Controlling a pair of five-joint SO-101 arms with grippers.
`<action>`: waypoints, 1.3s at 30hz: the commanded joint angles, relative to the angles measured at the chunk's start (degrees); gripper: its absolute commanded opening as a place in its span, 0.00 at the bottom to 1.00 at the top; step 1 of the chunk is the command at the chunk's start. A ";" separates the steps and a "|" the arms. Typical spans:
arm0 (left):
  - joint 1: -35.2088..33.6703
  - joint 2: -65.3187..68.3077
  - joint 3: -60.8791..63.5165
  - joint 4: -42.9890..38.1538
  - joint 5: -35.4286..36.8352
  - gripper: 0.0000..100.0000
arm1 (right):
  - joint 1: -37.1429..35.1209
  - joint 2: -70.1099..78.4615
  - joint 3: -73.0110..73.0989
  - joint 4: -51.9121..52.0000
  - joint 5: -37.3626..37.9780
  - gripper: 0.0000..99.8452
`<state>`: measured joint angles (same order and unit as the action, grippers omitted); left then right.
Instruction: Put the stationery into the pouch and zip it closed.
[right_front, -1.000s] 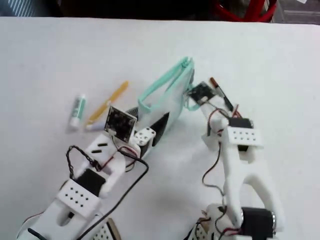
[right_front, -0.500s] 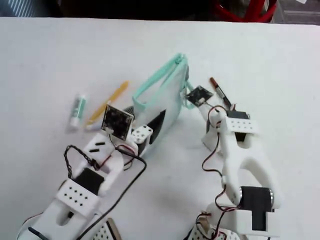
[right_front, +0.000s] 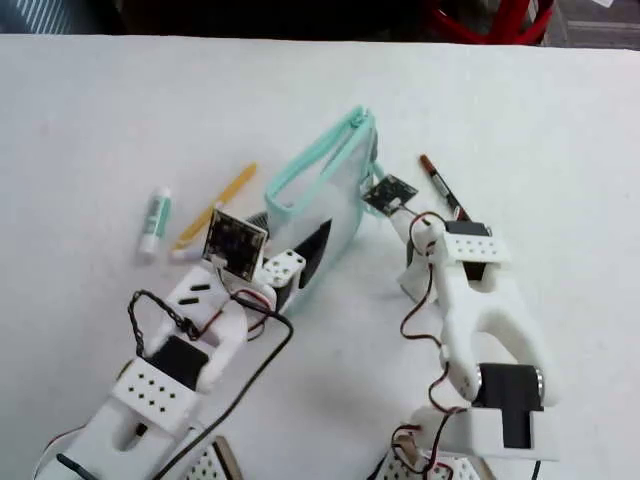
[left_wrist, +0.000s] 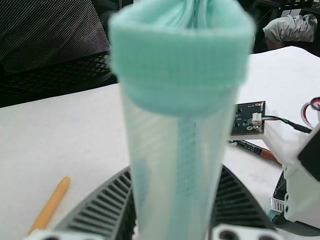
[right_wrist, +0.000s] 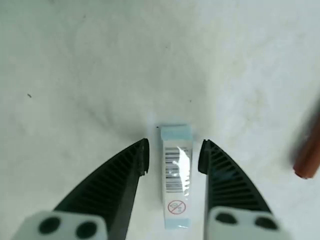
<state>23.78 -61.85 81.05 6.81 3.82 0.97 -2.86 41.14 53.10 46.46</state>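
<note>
Because the pouch must be presented mouth-up for loading, it is held on edge by the left gripper, whose jaws are closed on the lower part of its translucent wall. The teal zip band is thereby raised and parted, so that the opening can be reached from above. The pouch is located near the middle of the table, between the two arms.

The right gripper is positioned just beside the pouch and is pointed down at the table. Its jaws are spread and nothing is grasped. A small white block with pale blue ends, possibly an eraser, is straddled, with a gap visible on each side. Whether the fingertips are in contact with the table cannot be determined.

Four further items are found outside the pouch: a brown pen near the right gripper, and a yellow pencil, a whitish stick and a glue stick on the other side of the pouch. Loading is judged to be at an early stage, and the zip is not yet closed. For the next grasp, the jaws should be closed squarely on the block's long sides so that twisting is prevented.
</note>
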 joint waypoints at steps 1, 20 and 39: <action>-0.13 -0.66 -0.53 -0.97 0.18 0.19 | 0.75 1.63 -2.46 -1.45 0.44 0.11; -0.04 -0.66 -0.53 -0.97 0.18 0.19 | 3.47 -46.29 -8.88 8.84 -21.10 0.02; 0.04 -0.66 -0.44 -0.88 0.18 0.19 | -31.34 -57.54 -16.44 -15.16 -39.38 0.02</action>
<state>23.78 -61.85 81.05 6.81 3.82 -28.40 -65.45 26.99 42.11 7.25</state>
